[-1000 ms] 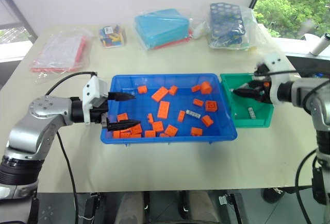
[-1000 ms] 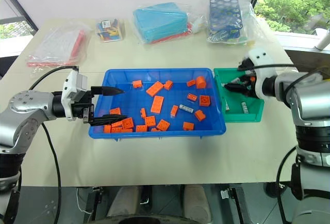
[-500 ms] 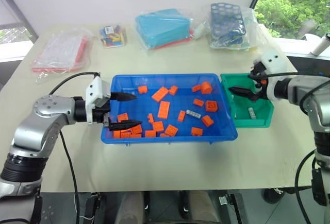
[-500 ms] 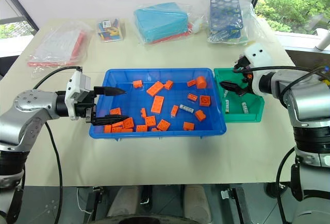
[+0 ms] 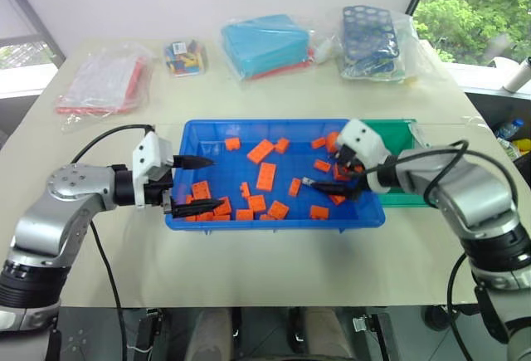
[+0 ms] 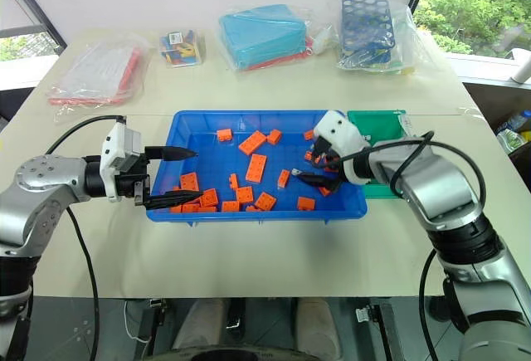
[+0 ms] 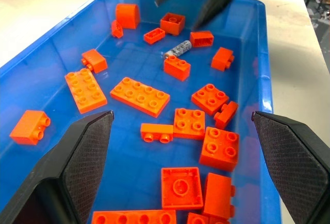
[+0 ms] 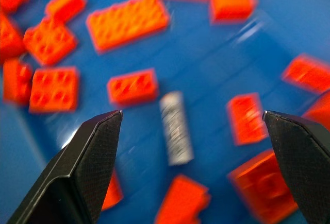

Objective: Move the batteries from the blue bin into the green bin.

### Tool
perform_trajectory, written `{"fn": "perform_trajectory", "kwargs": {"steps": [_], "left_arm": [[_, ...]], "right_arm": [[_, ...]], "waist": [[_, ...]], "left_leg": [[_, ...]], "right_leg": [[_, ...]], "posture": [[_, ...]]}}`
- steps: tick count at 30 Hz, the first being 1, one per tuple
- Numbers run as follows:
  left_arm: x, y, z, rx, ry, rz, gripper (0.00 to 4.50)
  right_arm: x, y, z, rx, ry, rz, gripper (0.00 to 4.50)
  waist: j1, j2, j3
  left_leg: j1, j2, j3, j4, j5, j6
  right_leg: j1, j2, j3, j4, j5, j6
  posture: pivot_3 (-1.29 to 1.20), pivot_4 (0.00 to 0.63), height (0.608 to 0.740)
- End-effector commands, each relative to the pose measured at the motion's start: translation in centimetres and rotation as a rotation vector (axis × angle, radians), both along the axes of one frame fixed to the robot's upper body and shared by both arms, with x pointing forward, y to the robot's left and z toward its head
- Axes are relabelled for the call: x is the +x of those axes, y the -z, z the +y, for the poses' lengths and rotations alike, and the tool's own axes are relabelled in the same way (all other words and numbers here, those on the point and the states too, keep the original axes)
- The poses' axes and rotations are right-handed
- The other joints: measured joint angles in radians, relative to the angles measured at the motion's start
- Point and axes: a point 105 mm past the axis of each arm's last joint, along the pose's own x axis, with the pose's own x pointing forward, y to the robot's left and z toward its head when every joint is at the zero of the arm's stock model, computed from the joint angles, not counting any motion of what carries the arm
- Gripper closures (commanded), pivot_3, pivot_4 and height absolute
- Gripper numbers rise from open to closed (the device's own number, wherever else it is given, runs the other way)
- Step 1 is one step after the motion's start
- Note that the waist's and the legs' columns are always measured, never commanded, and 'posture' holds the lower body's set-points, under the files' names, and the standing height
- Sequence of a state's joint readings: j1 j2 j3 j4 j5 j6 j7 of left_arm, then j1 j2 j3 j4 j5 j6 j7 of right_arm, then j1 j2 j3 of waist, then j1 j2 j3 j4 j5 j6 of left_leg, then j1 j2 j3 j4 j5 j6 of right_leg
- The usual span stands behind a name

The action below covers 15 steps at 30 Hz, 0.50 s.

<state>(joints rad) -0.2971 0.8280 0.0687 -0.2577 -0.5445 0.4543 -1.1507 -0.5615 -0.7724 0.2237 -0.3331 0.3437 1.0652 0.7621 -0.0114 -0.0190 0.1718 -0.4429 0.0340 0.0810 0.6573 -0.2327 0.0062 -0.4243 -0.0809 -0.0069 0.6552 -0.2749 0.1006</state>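
Beige tabletop, with the wide shallow bright-blue plastic bin [image 5: 178, 212] near its front edge, and my right gripper [image 6: 314, 178] hangs wide open and empty over the small silver-grey cylinder battery [image 7: 177, 48] lying among orange toy blocks [image 7: 140, 96] toward the bin's right end. I'd drop straight down, straddling it, clear of the blocks. Left gripper [image 5: 196, 184] sits open and empty at the left end; my arm hides most of the small green plastic bin [image 5: 401, 133], so I can't see inside.

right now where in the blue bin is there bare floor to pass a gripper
Bare patches: the far-left part of the blue bin, behind the left gripper, and only narrow gaps around the battery. Crowded: the near rim's orange blocks and the far-right corner.
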Motion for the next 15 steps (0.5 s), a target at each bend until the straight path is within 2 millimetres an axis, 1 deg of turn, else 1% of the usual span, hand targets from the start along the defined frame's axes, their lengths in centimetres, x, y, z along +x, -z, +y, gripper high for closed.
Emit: {"fn": "perform_trajectory", "kwargs": {"steps": [1, 5, 12, 14, 15], "left_arm": [[-0.1, -1.6, 0.3, 0.005, -0.012, -0.056, 0.0], [-0.1, -1.8, 0.3, 0.009, -0.015, -0.062, 0.0], [0.1, -2.2, 0.4, 0.014, -0.014, -0.069, 0.0], [0.2, -2.4, 0.2, 0.011, -0.01, -0.073, 0.0], [0.3, -2.4, 0.1, 0.011, -0.008, -0.075, 0.0]], "right_arm": [[0.0, 0.3, 0.6, 0.01, -0.013, -0.016, 0.02], [0.3, 1.5, 0.9, 0.014, 0.0, 0.004, 0.02], [1.3, 2.5, 0.8, 0.013, 0.023, 0.017, 0.02], [1.5, 2.8, 0.7, 0.009, 0.029, 0.018, 0.51], [1.5, 2.9, 0.6, 0.007, 0.03, 0.017, 0.83]], "waist": [[0.0, 0.0, 0.0], [-0.001, 0.0, 0.0], [0.001, 0.0, 0.0], [0.0, 0.0, 0.0], [0.001, 0.0, 0.0]], "left_leg": [[0.0, 0.0, 0.0, 0.0, 0.0, 0.0], [0.0, 0.0, 0.0, 0.001, 0.0, 0.0], [0.0, 0.0, 0.0, 0.002, 0.0, 0.0], [0.0, 0.0, 0.0, 0.002, 0.0, 0.0], [0.0, 0.0, 0.0, 0.002, 0.0, 0.0]], "right_leg": [[0.0, 0.0, 0.0, 0.0, 0.0, 0.0], [0.0, 0.0, 0.0, 0.001, 0.0, 0.0], [0.001, 0.0, 0.0, 0.001, 0.0, 0.0], [0.001, 0.0, 0.0, 0.001, 0.0, 0.0], [0.001, 0.0, 0.0, 0.001, 0.0, 0.0]], "posture": [[0.0, 0.15, 0.737], [0.0, 0.15, 0.737], [0.0, 0.15, 0.737], [0.0, 0.15, 0.737], [0.0, 0.15, 0.737]]}}
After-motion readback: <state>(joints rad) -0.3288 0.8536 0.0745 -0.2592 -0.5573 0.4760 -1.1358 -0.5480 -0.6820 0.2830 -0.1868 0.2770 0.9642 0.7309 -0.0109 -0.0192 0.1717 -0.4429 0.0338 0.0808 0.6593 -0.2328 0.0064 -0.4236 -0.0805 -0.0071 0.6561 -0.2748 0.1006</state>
